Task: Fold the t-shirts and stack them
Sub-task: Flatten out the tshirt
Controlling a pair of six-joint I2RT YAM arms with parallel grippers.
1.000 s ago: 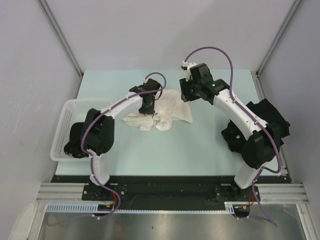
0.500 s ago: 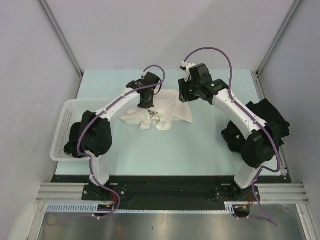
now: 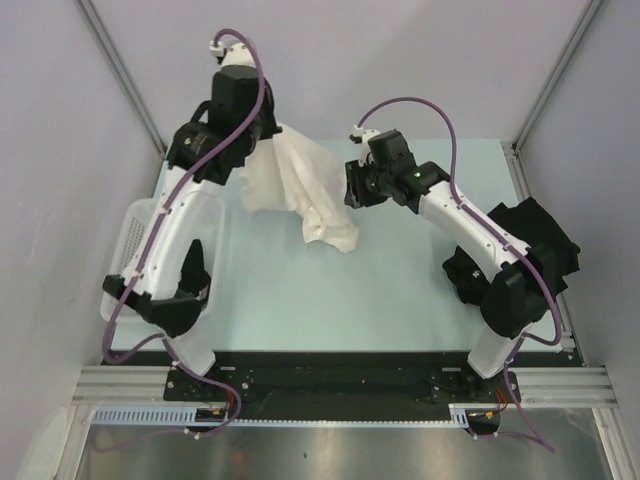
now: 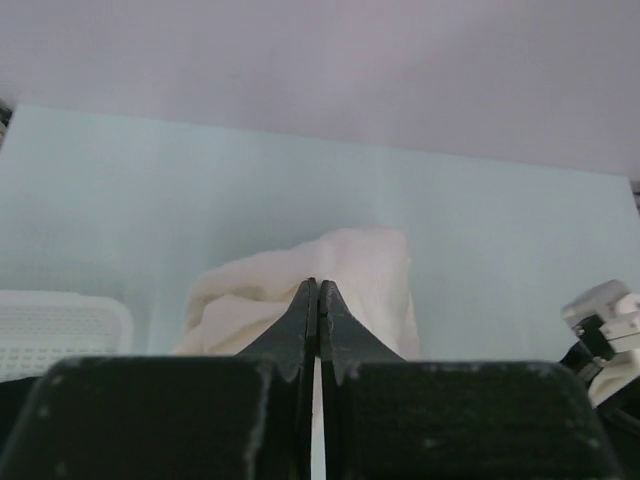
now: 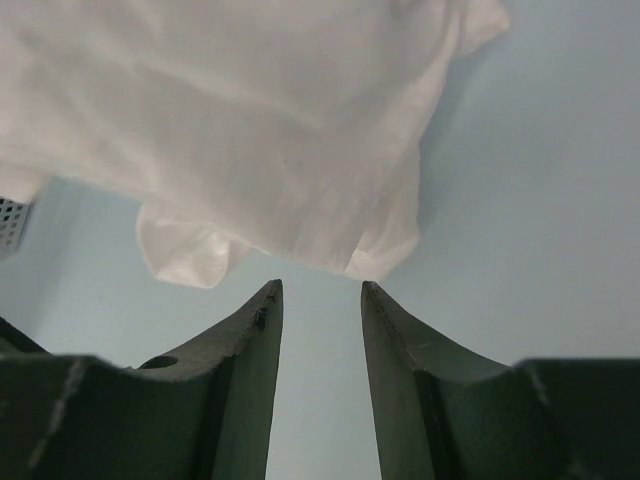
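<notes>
One cream-white t-shirt (image 3: pixel 300 185) hangs unfolded, pinched in the left tool (image 4: pixel 318 290); right tool (image 5: pixel 320 290) gapes empty; folding, stacking remain.

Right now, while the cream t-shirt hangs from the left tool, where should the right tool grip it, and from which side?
Probably the loose lower edge of the cream t-shirt, approached from the robot's right, where the open right tool faces it. The left tool is shut on the top, so the cloth hangs slack and that edge is free.
</notes>
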